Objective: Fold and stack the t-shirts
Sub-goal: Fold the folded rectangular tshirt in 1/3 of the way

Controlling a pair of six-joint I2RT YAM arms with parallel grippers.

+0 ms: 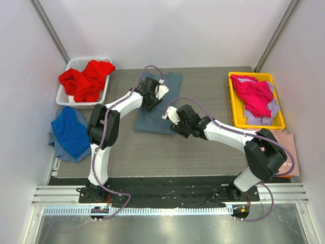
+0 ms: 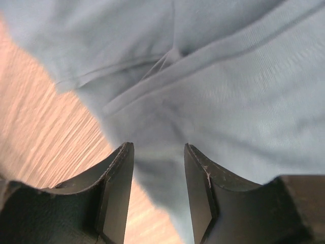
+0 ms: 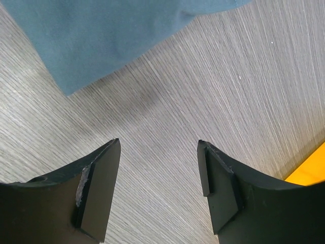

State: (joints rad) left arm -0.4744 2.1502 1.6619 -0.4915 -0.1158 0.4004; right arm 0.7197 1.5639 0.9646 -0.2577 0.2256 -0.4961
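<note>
Slate blue-grey t-shirt [image 1: 152, 121] lay mid-table, bare table [image 1: 203, 147] around it; the left gripper [image 2: 158, 150] hung over its seam, jaws spread; the right gripper [image 3: 158, 145], jaws spread, hung beside its corner. Only the top view, which took in both jaws, showed the red t-shirt [image 1: 85, 79] in the basket [image 1: 62, 96] and the magenta t-shirt [image 1: 256, 94] in the yellow tray [image 1: 232, 101].

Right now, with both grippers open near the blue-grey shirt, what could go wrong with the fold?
The left gripper sits over overlapping folds of the blue-grey shirt; closing there may pinch too many layers, or only one. The right gripper hangs over bare table beside the shirt's corner; closing now would probably miss the cloth.
</note>
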